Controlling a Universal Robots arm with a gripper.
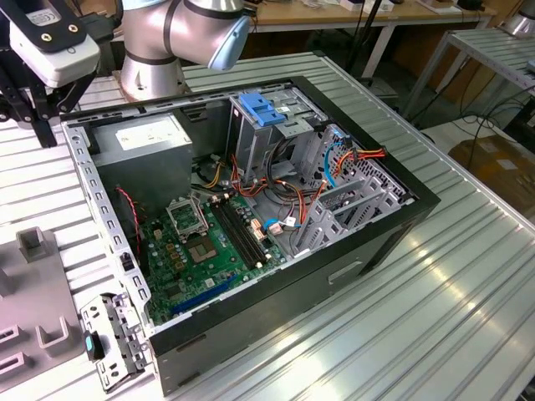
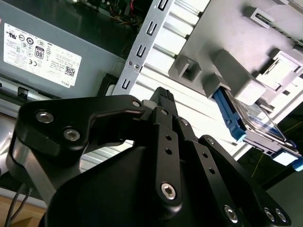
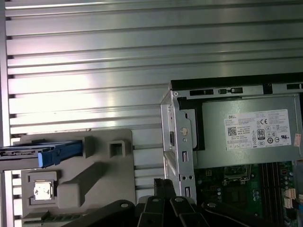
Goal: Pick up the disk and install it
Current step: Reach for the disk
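The disk (image 2: 255,124) is a flat silver-grey drive framed by blue rails. It stands on edge in a slot of a grey plastic fixture (image 2: 227,71) on the table, beside the open computer case (image 1: 393,221). In the first wrist view the disk (image 3: 42,153) shows edge-on, with its blue rail end toward the fixture (image 3: 94,175). My gripper (image 2: 163,94) hangs above the table between the case wall and the fixture, well apart from the disk. Its black fingers (image 3: 163,187) are shut together with nothing between them.
The arm's wrist (image 1: 50,42) is above the table at the exterior view's upper left, by the case's corner. A grey power-supply box (image 3: 251,132) with a white sticker lies inside the case. A tall metal cage with a blue latch (image 1: 263,109) stands mid-case, with cables and the green motherboard (image 1: 209,251) below it.
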